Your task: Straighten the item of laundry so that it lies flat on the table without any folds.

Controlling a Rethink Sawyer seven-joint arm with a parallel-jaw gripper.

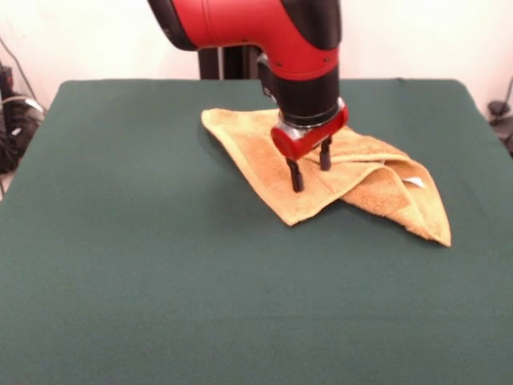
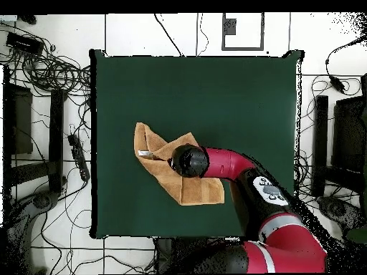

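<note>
The orange-tan towel (image 1: 264, 148) lies crumpled on the dark green table (image 1: 160, 257), right of centre, with folded layers bunched on its right side and its white tag (image 1: 413, 182) showing there. My gripper (image 1: 311, 167) points down over the towel's middle, its two black fingers (image 1: 296, 175) apart with nothing between them and the tips at the cloth surface. In the overhead view the towel (image 2: 161, 175) lies left of the table's (image 2: 201, 93) centre. The arm's wrist (image 2: 188, 160) covers part of the towel and hides the fingers.
The red arm (image 2: 236, 168) reaches in from the table edge nearest the robot base. Cables and dark equipment (image 2: 43, 71) lie on the floor around the table. A dark object (image 1: 16, 120) sits past the table's left edge.
</note>
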